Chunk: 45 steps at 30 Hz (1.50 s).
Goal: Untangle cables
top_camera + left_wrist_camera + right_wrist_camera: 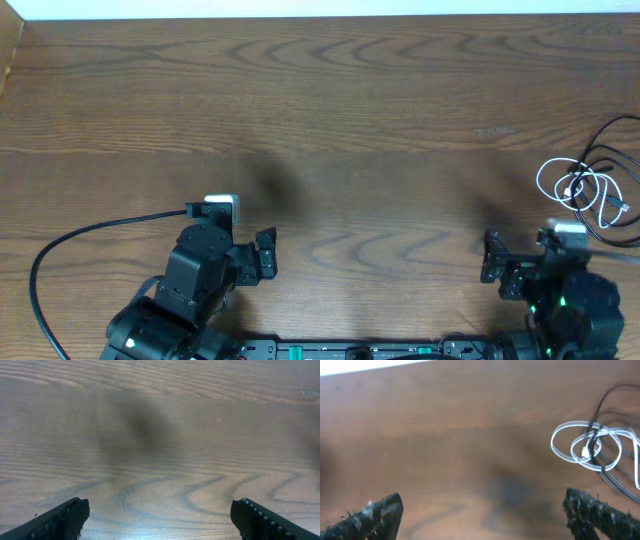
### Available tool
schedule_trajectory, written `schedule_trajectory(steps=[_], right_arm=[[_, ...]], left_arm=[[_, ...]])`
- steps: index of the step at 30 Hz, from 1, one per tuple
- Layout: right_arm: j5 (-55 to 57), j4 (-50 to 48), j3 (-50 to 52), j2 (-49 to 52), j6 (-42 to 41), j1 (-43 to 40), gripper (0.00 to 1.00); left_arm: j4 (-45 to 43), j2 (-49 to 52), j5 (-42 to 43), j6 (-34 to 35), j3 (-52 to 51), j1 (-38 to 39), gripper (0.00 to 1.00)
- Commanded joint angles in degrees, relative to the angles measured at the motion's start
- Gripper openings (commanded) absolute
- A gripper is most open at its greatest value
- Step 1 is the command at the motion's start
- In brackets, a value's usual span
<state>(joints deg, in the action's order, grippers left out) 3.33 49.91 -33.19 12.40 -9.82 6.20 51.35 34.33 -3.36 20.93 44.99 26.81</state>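
My left end effector [160, 517] and right end effector [482, 517] hang released and empty above the worktop [350, 100]. Further out on the right, the cables [592, 447] lie looped. Pinching white and black together risks cinching the tangle.

A brown wooden table [340, 90] with wavy grain spreads out ahead of both pairs of jaws. A soft dark shadow [142, 425] lies on it ahead of the left jaws. Far beyond, a pale strip [300, 7], perhaps wall, edges it.
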Motion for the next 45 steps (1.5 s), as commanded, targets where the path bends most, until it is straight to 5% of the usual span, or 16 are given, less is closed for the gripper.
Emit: schedule_trajectory(steps=[1,8,24,45], right_arm=[[-0.07,-2.95,3.17,-5.33,1.70,-1.25,0.99],[-5.73,-14.12,10.54,-9.88,10.86,-1.27,0.99],[-7.21,-58.88,33.07,-12.11,11.06,-1.29,0.99],[-2.84,-45.62,32.87,-12.13,14.80,-1.29,0.99]], left_arm=[[-0.02,-0.20,-0.74,-0.68,-0.04,0.17,0.96],[-0.02,-0.20,-0.74,-0.68,-0.04,0.17,0.96],[-0.02,-0.20,-0.74,-0.68,-0.04,0.17,0.96],[-0.02,-0.20,-0.74,-0.68,-0.04,0.17,0.96]])
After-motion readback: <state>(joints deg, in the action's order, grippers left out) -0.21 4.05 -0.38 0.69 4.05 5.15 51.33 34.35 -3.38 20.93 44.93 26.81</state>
